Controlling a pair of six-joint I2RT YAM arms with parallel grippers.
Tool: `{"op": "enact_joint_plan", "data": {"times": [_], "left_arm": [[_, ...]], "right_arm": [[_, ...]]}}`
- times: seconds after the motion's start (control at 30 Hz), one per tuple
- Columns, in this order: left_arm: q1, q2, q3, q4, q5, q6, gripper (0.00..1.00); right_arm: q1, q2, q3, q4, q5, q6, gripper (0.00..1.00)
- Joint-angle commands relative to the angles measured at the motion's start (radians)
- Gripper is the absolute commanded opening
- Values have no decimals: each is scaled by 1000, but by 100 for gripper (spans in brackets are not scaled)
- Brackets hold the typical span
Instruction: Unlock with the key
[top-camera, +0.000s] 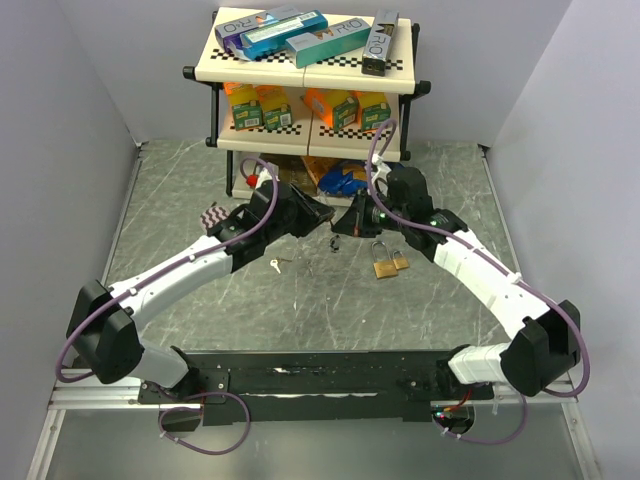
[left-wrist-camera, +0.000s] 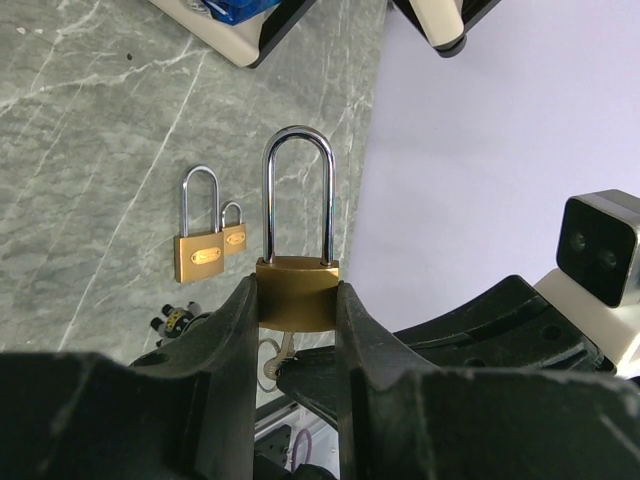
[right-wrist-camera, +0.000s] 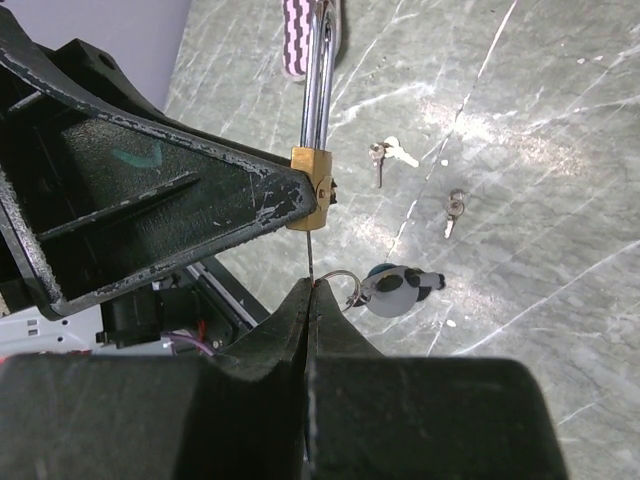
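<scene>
In the centre of the left wrist view, the left fingers (left-wrist-camera: 235, 335) are clamped on the body of a brass padlock with a tall steel shackle (left-wrist-camera: 297, 285), held off the grey marble counter (left-wrist-camera: 90, 180). The right fingers (right-wrist-camera: 335, 325), pressed together, pinch a thin silver key (right-wrist-camera: 311, 258) whose tip meets the padlock's underside.
</scene>
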Motion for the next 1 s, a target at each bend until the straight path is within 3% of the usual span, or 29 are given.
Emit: {"op": "enact_joint_plan", "data": {"times": [0.0,0.97], "left_arm": [[-45,-12,50,-45,139,17,1],[-50,20,113,-62,130,47,1]], "right_arm": [[-31,15,96,164,91,-8,0],[-70,65,167,167,87,-26,0]]}}
